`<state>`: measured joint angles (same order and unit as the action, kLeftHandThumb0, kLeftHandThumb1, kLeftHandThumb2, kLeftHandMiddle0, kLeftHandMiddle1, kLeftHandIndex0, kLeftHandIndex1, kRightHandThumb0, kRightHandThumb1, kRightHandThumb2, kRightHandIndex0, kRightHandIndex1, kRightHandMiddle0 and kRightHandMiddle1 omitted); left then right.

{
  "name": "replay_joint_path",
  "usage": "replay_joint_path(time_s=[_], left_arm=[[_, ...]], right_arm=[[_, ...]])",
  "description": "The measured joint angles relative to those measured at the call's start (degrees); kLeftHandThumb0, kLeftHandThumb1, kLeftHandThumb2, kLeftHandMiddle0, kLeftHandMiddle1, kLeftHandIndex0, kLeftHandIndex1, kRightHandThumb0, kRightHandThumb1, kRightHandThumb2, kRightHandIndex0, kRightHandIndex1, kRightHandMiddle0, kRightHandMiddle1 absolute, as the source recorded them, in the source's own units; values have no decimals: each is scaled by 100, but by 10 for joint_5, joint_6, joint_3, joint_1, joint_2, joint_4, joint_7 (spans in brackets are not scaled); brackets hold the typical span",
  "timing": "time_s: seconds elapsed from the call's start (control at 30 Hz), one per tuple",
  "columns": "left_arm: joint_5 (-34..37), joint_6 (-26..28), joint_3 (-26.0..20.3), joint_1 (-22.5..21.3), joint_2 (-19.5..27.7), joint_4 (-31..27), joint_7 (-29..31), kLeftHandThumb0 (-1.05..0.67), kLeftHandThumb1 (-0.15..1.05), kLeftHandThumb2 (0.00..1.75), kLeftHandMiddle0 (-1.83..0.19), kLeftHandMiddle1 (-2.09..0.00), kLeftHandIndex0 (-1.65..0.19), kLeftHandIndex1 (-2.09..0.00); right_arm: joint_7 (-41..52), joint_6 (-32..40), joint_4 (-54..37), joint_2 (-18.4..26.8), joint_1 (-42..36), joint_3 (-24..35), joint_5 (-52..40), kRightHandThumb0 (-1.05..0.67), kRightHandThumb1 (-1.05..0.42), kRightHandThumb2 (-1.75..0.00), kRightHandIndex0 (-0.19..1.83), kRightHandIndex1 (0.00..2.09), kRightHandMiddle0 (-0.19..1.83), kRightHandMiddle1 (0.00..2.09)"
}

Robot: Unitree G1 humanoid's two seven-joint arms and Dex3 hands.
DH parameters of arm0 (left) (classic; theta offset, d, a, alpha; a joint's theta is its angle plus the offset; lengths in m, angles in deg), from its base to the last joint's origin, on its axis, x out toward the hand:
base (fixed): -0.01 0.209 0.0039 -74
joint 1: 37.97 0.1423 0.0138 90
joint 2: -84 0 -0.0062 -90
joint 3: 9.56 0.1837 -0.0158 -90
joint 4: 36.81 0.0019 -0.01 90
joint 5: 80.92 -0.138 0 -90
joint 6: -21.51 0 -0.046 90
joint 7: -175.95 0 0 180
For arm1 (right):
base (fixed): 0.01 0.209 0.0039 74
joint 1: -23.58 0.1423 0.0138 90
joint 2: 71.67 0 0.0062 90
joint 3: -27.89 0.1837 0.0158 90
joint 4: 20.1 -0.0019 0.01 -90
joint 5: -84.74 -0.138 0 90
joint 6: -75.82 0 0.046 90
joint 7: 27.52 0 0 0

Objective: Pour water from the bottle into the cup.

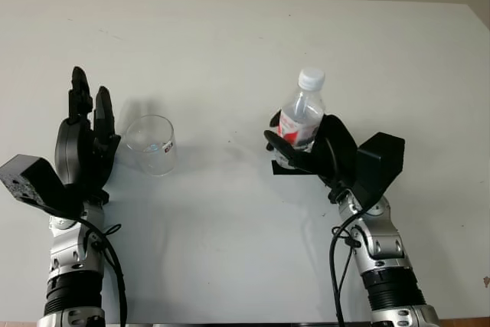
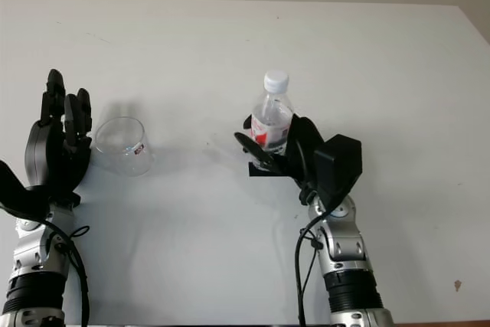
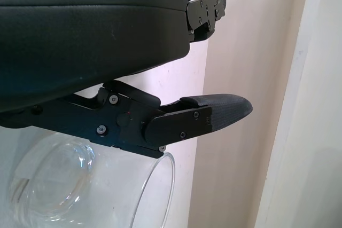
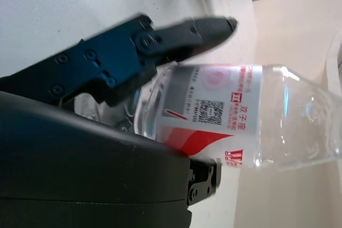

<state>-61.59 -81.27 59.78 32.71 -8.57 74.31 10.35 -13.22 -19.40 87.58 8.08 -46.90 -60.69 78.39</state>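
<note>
A white table point(image 1: 230, 44) lies below the two task objects, set well apart. To the right of centre is a clear plastic water bottle point(image 1: 303, 116), upright, with a white screw cap point(image 1: 311, 78) in place and a red-and-white printed label point(image 4: 224, 108). The right hand point(image 1: 306, 151) wraps the bottle's lower body: one black finger point(image 4: 160, 41) lies along the bottle's side in the right wrist view, while the palm shell presses the opposite side, so the fingers are closed around the bottle. The bottle's base is hidden behind the hand; whether it touches the table cannot be told.

To the left of centre sits a clear glass cup point(image 1: 151, 144), with a small sticker near its rim. The left hand point(image 1: 83, 139) stands just beside the cup on its outer side, fingers extended and holding nothing. In the left wrist view one finger point(image 3: 176, 121) reaches over the cup's rim point(image 3: 160, 185); whether they touch cannot be judged.
</note>
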Motion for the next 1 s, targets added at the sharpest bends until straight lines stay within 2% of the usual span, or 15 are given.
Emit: replay_joint_path(time_s=[0.17,0.27,0.3,0.33,0.43,0.53,0.57,0.63,0.7,0.87,1.0], left_arm=[[0,-2,-1,0,3,4,4,-62,105,58,12,-5,19,-1],[0,-3,-2,0,4,7,5,-62,105,57,12,-5,19,-1],[0,-3,-2,0,4,8,5,-62,105,57,12,-5,19,-1],[0,-3,-2,0,4,8,5,-62,105,57,12,-5,19,-1],[0,-3,-2,0,4,9,5,-62,105,57,12,-5,19,-1],[0,-3,-2,-1,4,9,5,-62,105,57,11,-6,19,-1],[1,-3,-2,-1,4,9,5,-62,105,56,11,-6,19,-1],[1,-3,-2,-1,4,9,4,-62,105,56,11,-6,19,-2],[0,-3,-2,-1,4,9,3,-62,105,57,11,-5,19,-1],[0,-3,-2,-1,4,10,3,-62,105,57,12,-5,19,0],[0,-3,-2,-1,3,10,-2,-62,105,57,11,-6,19,-1]], right_arm=[[8,-28,11,3,-5,1,3,-63,-103,-5,-19,131,-19,118],[13,-33,11,8,-8,1,9,-63,-102,-5,-19,112,-19,100],[16,-34,10,11,-10,0,12,-65,-101,-5,-19,90,-19,81],[19,-36,9,14,-12,-1,14,-65,-100,-5,-19,80,-19,71],[28,-38,1,26,-21,-2,19,-67,-99,-5,-19,65,-19,57],[39,-45,-4,35,-28,-3,20,-70,-97,-5,-17,26,-18,32],[44,-53,-4,39,-31,-5,23,-76,-98,-6,-18,11,-19,16],[56,-78,-3,54,-37,-11,39,-84,-100,-6,-19,3,-19,4],[64,-99,2,73,-38,-14,57,-92,-99,-5,-19,1,-19,1],[51,-118,12,84,-34,-11,66,-92,-98,-5,-19,0,-19,0],[13,-126,46,79,-5,15,52,-94,-98,-5,-19,0,-19,0]])
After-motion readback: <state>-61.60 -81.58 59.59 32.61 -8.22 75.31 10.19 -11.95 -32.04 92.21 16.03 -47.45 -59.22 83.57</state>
